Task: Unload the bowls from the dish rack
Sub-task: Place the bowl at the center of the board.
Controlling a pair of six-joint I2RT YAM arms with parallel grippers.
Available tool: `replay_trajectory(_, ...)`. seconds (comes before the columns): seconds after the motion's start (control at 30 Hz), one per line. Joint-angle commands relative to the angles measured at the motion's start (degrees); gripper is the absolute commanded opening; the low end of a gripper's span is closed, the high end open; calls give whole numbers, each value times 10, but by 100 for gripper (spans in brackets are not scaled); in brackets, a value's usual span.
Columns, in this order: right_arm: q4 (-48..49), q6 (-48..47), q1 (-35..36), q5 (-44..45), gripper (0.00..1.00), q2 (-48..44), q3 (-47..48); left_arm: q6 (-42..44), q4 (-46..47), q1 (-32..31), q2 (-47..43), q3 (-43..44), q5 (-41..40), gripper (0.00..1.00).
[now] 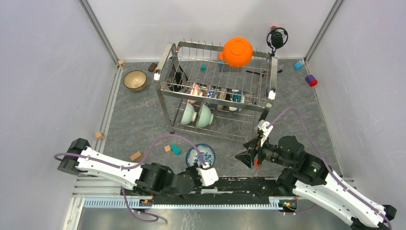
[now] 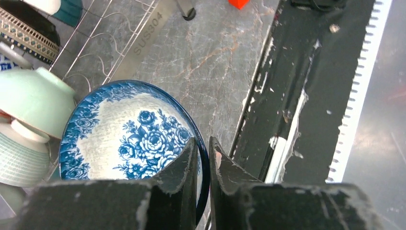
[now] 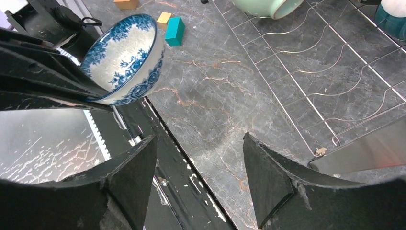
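Note:
The steel dish rack [image 1: 261,106] stands at the back middle of the table. An orange bowl [image 1: 237,51] sits on its top tier, and several patterned cups [image 1: 197,90] stand in the lower tier. Two pale green bowls [image 1: 196,115] stand in the lower tier and also show in the left wrist view [image 2: 33,98]. My left gripper [image 1: 205,166] [image 2: 203,149] is shut on the near rim of a blue-and-white bowl [image 1: 199,153] [image 2: 129,139] [image 3: 125,57], which is tilted in front of the rack. My right gripper [image 1: 245,157] [image 3: 198,146] is open and empty, to the right of that bowl.
A brown-gold bowl [image 1: 135,80] sits on the table left of the rack. A black microphone stand [image 1: 276,38] is at the back right. Small blocks lie about: teal [image 1: 175,149] [image 3: 175,30], wooden [image 1: 136,155], blue [image 1: 298,64], purple-red [image 1: 311,80]. A black rail [image 1: 249,184] runs along the front edge.

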Motion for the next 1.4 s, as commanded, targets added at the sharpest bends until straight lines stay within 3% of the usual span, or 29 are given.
replay_trajectory(0.0,-1,-4,-1,8,72,4,5,78,-50,-48,17,48,-37,2)
replay_trajectory(0.2,-44,-45,-1,8,72,50,39,135,-100,-104,77,61,4,2)
replay_trajectory(0.5,-92,-95,14,-25,73,126,86,216,-73,-115,127,48,150,2)
replay_trajectory(0.7,-55,-77,101,48,73,172,93,226,-72,-115,159,62,170,2)
replay_trajectory(1.0,3,-27,280,200,72,273,95,223,-49,-115,123,23,194,2)
replay_trajectory(1.37,55,1,320,219,63,340,98,252,16,-124,132,10,204,2)
